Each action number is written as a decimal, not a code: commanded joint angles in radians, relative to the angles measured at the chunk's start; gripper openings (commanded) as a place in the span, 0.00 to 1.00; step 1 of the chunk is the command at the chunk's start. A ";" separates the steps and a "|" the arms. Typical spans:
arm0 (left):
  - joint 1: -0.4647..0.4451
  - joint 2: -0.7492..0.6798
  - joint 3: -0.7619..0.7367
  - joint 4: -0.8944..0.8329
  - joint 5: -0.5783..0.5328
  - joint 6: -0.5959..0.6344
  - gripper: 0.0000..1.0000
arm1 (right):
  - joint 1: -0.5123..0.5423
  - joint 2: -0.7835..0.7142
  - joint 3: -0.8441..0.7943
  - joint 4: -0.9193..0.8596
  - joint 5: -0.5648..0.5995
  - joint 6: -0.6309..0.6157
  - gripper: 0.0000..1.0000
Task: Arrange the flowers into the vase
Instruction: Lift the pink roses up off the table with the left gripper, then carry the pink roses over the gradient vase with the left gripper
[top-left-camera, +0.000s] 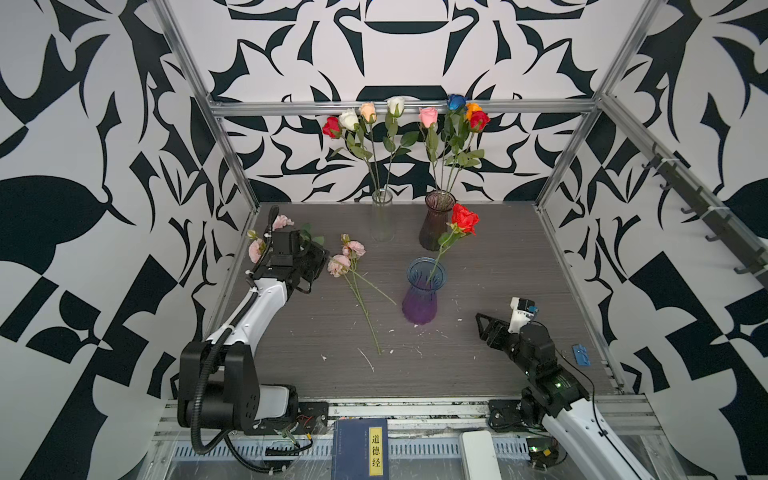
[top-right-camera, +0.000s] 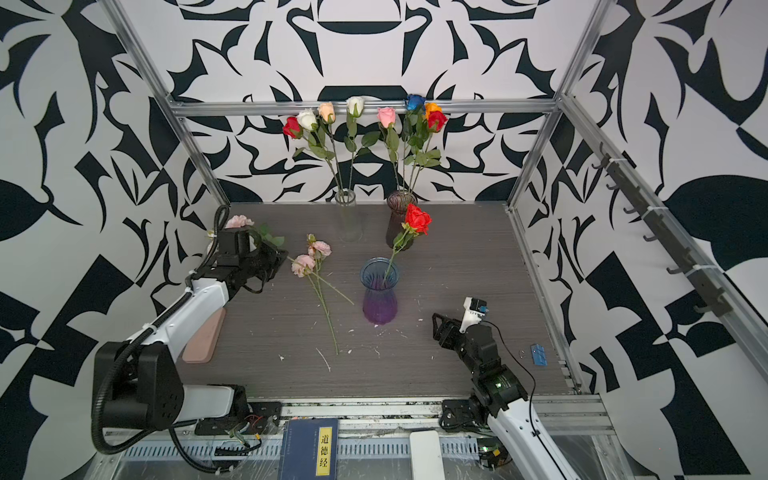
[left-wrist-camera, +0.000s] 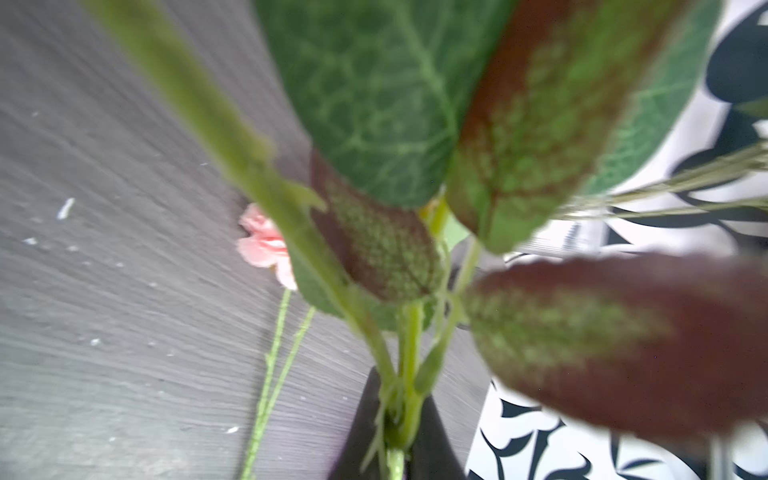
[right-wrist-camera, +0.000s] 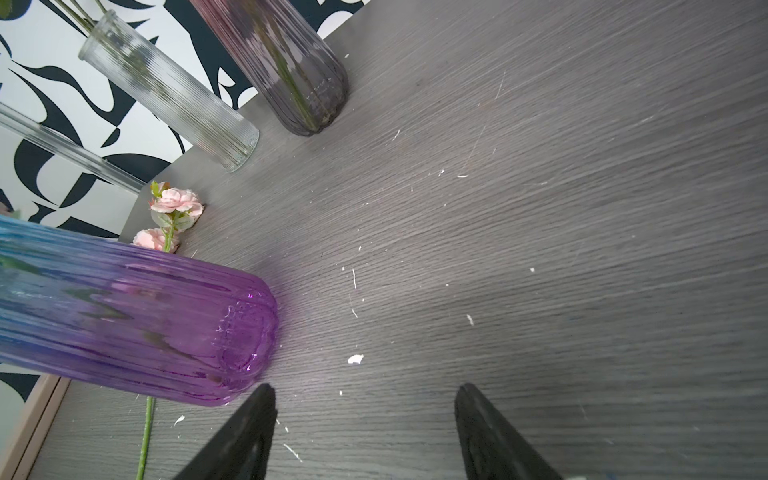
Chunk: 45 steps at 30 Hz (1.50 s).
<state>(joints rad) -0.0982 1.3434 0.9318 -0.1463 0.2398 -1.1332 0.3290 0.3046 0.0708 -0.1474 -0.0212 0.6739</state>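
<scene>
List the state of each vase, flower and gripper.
Clear vase, upright, four roses in it.
Dark vase, upright, four roses in it.
Blue vase, upright, one leaning red rose in it.
Loose sprays, lying flat on the table.
Held spray, gripped by its stem.
Left gripper, shut on held spray.
Right gripper, open, empty.

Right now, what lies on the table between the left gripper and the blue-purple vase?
Pink frilly flowers lie flat there, clear of the vase; both top views show them.
</scene>
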 joint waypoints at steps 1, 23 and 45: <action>-0.017 -0.019 0.069 0.021 0.035 0.004 0.00 | 0.003 0.004 -0.003 -0.038 0.011 -0.001 0.72; -0.493 0.003 0.654 -0.101 -0.198 0.664 0.00 | 0.003 0.022 -0.003 -0.024 0.007 -0.002 0.72; -0.561 0.033 0.720 -0.107 -0.232 0.711 0.00 | 0.004 0.018 -0.002 -0.027 0.007 -0.003 0.72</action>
<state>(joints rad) -0.6518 1.3678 1.6169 -0.2451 0.0174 -0.4412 0.3290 0.3325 0.0708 -0.1455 -0.0216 0.6743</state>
